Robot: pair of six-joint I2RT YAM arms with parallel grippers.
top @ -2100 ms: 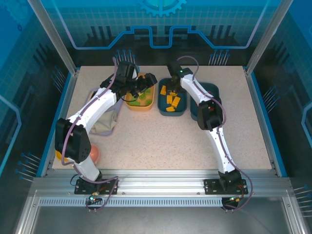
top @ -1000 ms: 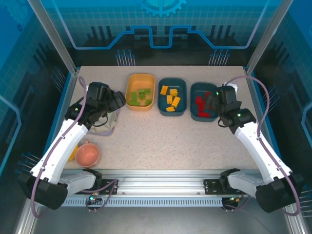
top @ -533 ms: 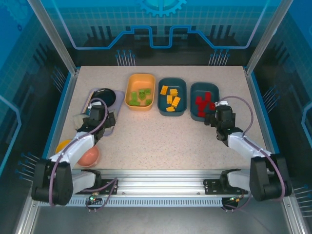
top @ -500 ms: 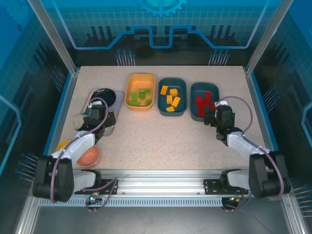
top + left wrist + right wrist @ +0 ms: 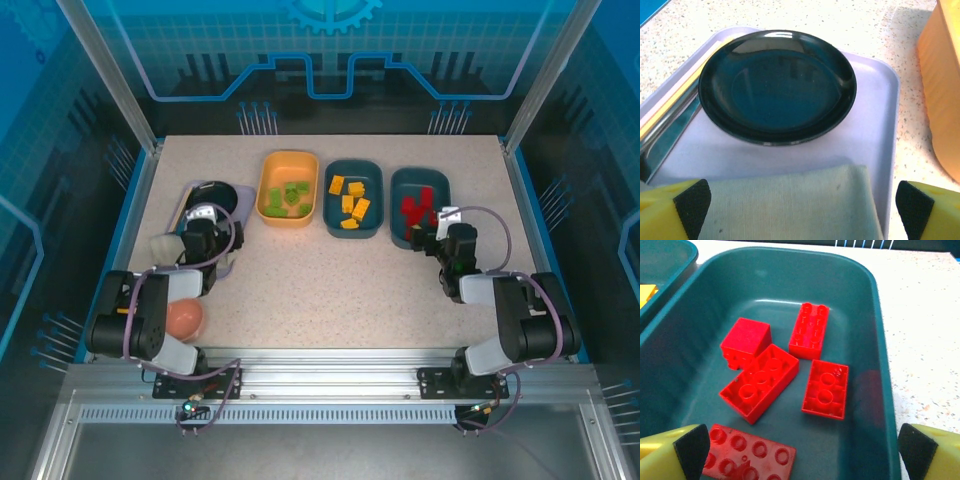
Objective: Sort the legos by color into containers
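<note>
Right gripper (image 5: 802,455) hangs wide open and empty above the near end of the right teal tub (image 5: 765,280). Five glossy red legos (image 5: 760,382) lie loose on that tub's floor: a small cube-like block, two longer bricks, a short square one and a flat studded plate nearest the camera. On the speckled worktop (image 5: 330,290), the middle teal tub (image 5: 353,164) holds the yellow-orange legos (image 5: 350,203), and the yellow-orange tub (image 5: 288,155) to its left holds the green legos (image 5: 290,197). The left gripper (image 5: 800,215) is also fully spread and holds nothing. It sits low over a pale folded cloth (image 5: 790,205) on the lavender tray (image 5: 880,125), just short of the black bowl (image 5: 777,85).
</note>
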